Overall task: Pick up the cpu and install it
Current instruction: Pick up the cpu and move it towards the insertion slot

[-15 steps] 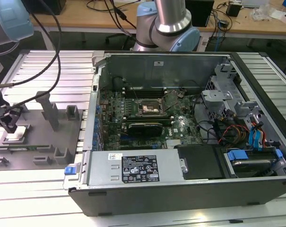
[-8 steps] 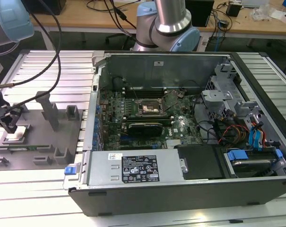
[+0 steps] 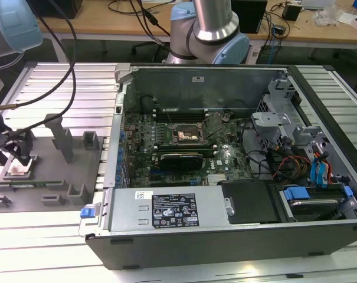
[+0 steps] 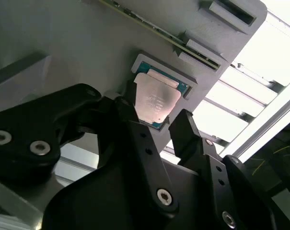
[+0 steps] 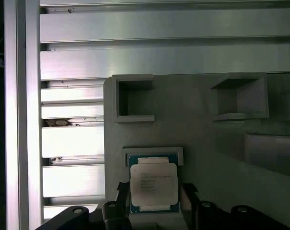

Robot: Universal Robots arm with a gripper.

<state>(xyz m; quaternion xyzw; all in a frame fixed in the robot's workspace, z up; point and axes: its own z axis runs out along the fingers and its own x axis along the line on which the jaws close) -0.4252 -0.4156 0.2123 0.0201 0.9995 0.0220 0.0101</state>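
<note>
Black gripper (image 4: 156, 109) sits low over the cpu (image 4: 156, 100), jaws spread w/ one finger on each side of the chip. In the second wrist view a sliver of grey shows btw the chip and one finger, so I read the claw as released, not clamping. The cpu lies flat, silver top up, in its shallow nest on the grey fixture plate (image 5: 192, 134); it's seated there, not lifted. Further out, in the exterior view, all this is at the exterior view's left, well apart from the open pc case (image 3: 184, 242). Mid-case on the motherboard (image 3: 225, 159) is the socket (image 3: 187, 134), dark w/ a metal frame; looks bare, tho too small to be sure. Judgement: approach & alignment done; grasp, lift, carry and seating are all left, i.e. early stage.
</note>
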